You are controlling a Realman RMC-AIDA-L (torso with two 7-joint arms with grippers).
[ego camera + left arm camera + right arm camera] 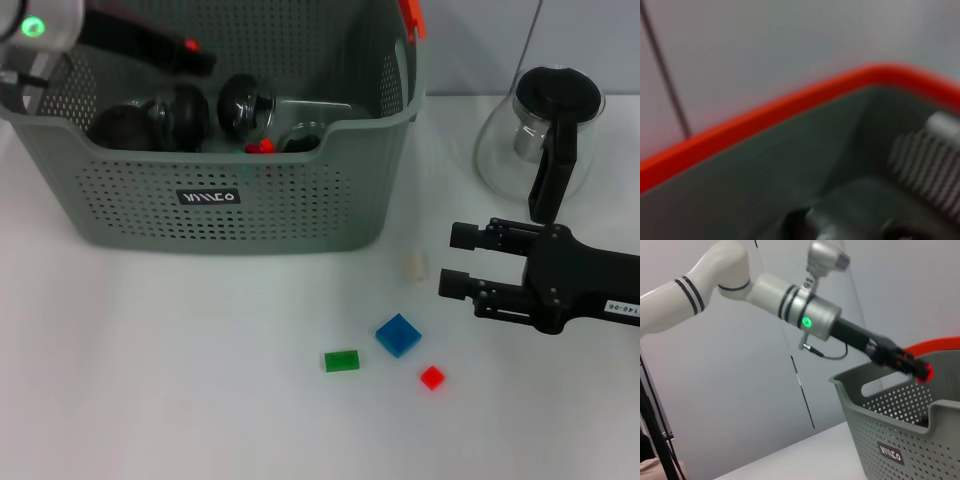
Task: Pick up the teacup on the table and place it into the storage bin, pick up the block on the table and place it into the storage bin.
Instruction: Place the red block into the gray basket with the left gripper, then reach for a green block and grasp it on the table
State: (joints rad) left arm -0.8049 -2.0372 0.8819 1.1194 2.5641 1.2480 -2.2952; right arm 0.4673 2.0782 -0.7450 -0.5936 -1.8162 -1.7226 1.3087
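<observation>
The grey perforated storage bin (230, 215) stands at the back left, and its label side also shows in the right wrist view (900, 440). My left gripper (197, 52) hangs over the bin's inside, above its rim (920, 371). Several dark round pieces (165, 118) and a small red piece (260, 146) lie inside; I cannot tell which is the teacup. A blue block (398, 334), a green block (342, 360) and a red block (432, 377) lie on the table. My right gripper (452, 260) is open, raised above the table, just right of and behind the blue block.
A glass teapot (545, 130) with a black lid and handle stands at the back right, behind my right arm. A small whitish piece (415, 264) lies just left of the right fingertips. The left wrist view shows the bin's orange rim (765, 120) and grey inner wall.
</observation>
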